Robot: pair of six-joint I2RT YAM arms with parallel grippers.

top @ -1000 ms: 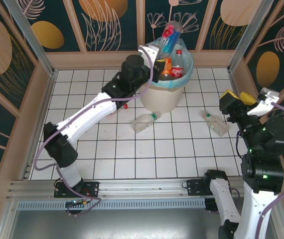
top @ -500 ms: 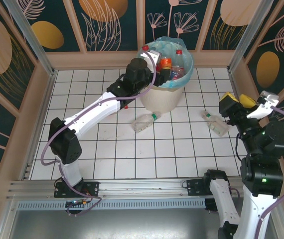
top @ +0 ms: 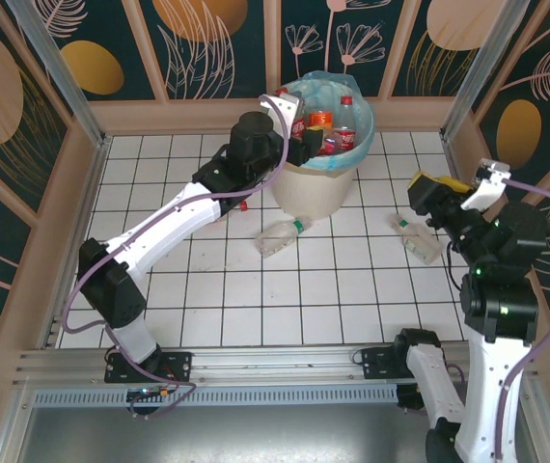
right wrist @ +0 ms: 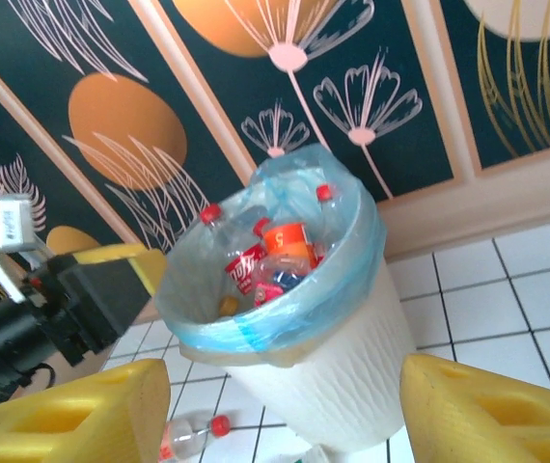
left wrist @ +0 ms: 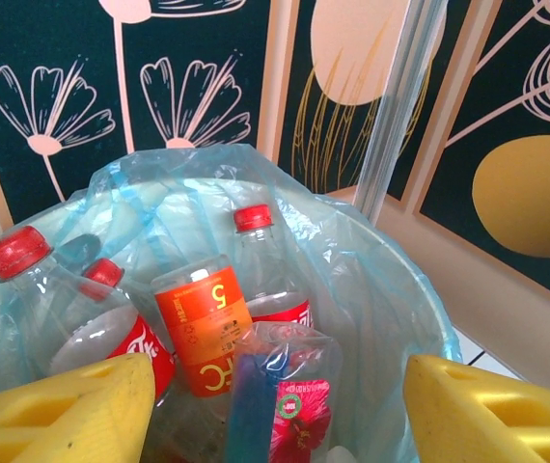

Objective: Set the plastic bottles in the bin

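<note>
left hand wide and empty above the bin at 12 o'clock, right hand wide, empty, at 3 o'clock, three bottles lying on the tabletop.

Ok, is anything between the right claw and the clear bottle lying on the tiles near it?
Nothing visible does. The clear bottle lies alone on bare tiles beside the open right claw; the bin stands apart, farther left.

We locate the bin at the far middle of the table, with bottles standing inside it. One bottle lies just before the bin; a second bottle lies to the bin's right, a third to its left.
</note>
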